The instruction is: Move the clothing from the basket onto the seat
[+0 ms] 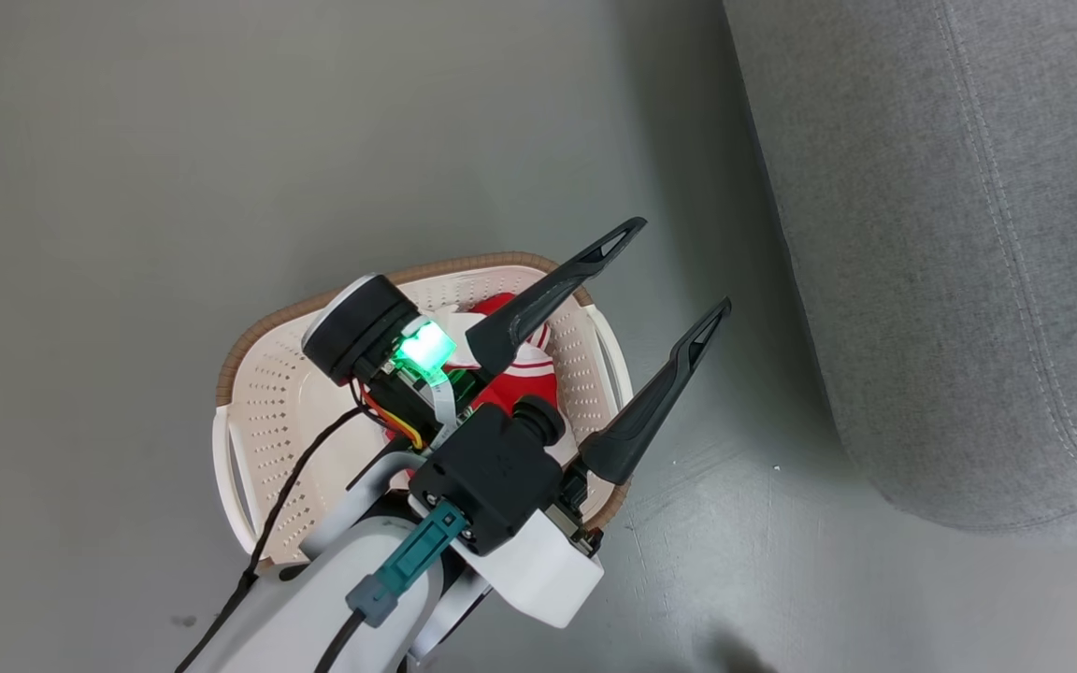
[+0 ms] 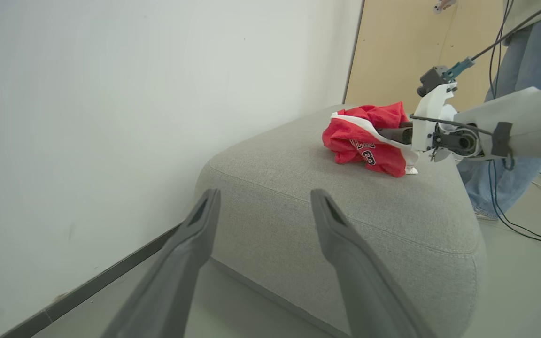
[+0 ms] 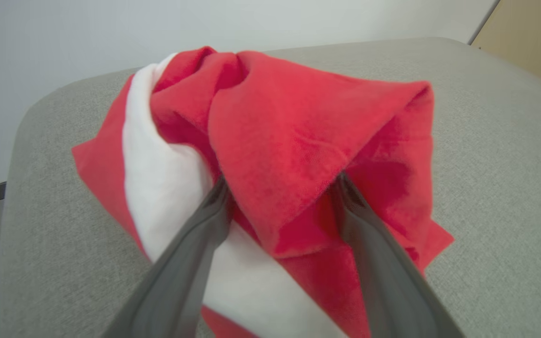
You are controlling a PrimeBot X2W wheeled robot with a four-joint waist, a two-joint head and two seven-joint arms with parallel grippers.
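Red jersey (image 2: pixel 362 143) on seat (image 2: pixel 294 188), number 3

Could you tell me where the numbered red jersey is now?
The jersey lies crumpled atop the grey seat, upper right in the left wrist view, with the right hand among its folds.

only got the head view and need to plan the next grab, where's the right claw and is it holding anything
observer: the right claw is over the seat, jaws spread wide, with a red jersey bunched loosely between its fingers.
operator: is that jersey down on the seat
observer: yes, the left wrist view has it lying crumpled on the seat's top, number facing out.
operator: anyone nearby
observer: a person's legs in jeans stand just beyond the seat.
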